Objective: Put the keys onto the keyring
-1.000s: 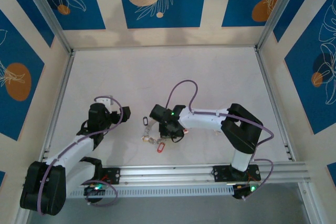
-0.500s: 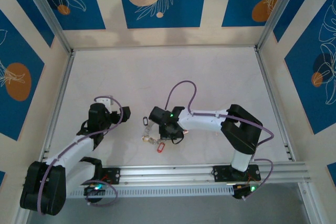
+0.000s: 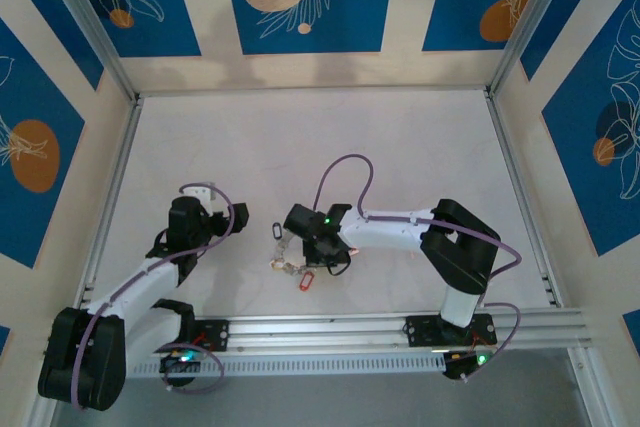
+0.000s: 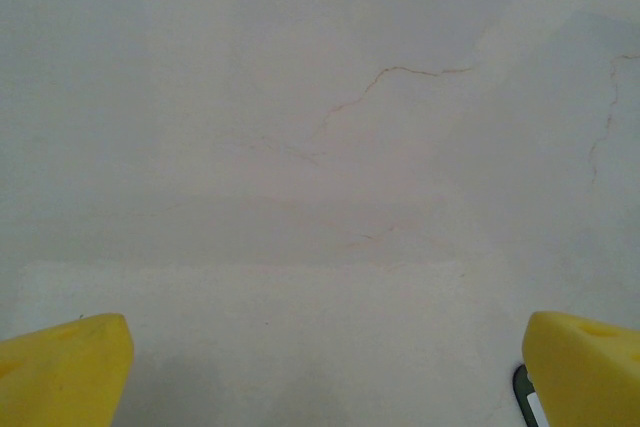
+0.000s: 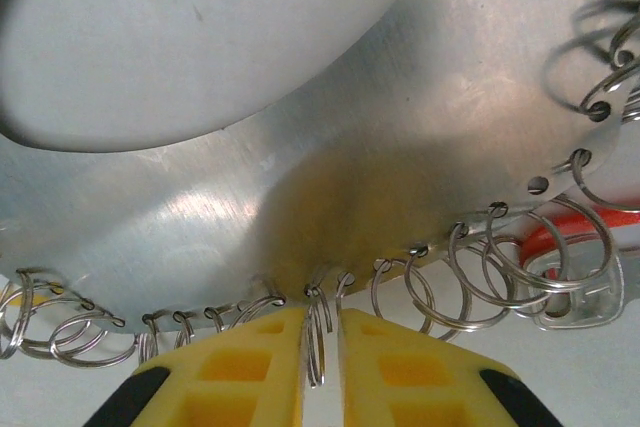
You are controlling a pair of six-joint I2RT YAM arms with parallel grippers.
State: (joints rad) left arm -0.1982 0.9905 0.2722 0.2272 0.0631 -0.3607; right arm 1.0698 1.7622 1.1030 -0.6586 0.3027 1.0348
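Observation:
In the right wrist view the keyring is a broad flat silvery ring with holes along its rim, each holding a small wire split ring. My right gripper is slightly open around one of these split rings, which stands edge-on between the yellow fingers. A red tag with a silvery clip lies at the right. From above, my right gripper sits over the keyring, with small keys, a red tag and a black tag loop beside it. My left gripper hangs open over bare table.
The white table surface stretches behind both arms, with fine cracks in it. Aluminium rails run along the near edge and up the sides. A dark sliver shows beside my left gripper's right finger.
My right gripper has edged slightly to the left and nearer over the keyring. The left arm has not moved.

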